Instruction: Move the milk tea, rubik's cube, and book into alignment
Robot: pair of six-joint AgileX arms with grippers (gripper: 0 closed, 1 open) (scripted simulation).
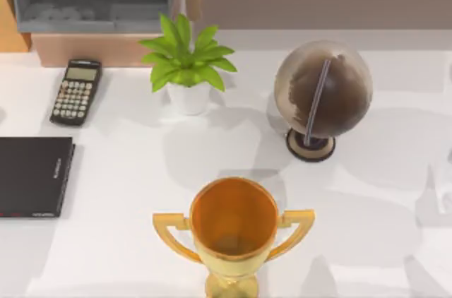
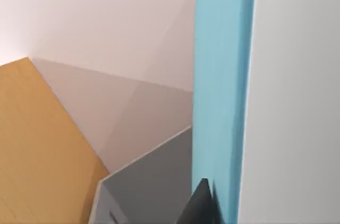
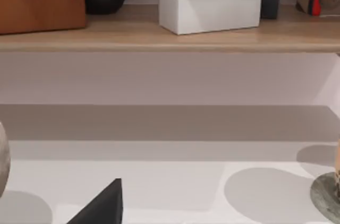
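Note:
The book (image 2: 220, 75) has a light-blue cover and white page edges (image 2: 292, 102). It stands on end close to the left wrist camera, up off the table. My left gripper (image 2: 212, 209) is shut on it, one dark fingertip (image 2: 201, 203) pressed against the blue cover. A dark part of my right gripper (image 3: 101, 205) hangs low over the white table, facing the back shelf. The milk tea and the rubik's cube are out of view.
On the table (image 1: 127, 171) are a calculator (image 1: 75, 91), a potted plant (image 1: 186, 65), a globe (image 1: 323, 93), a gold trophy (image 1: 234, 231) at the front and a black notebook (image 1: 32, 176) at the left edge. A shelf (image 3: 159, 35) behind carries a tissue box (image 3: 210, 9).

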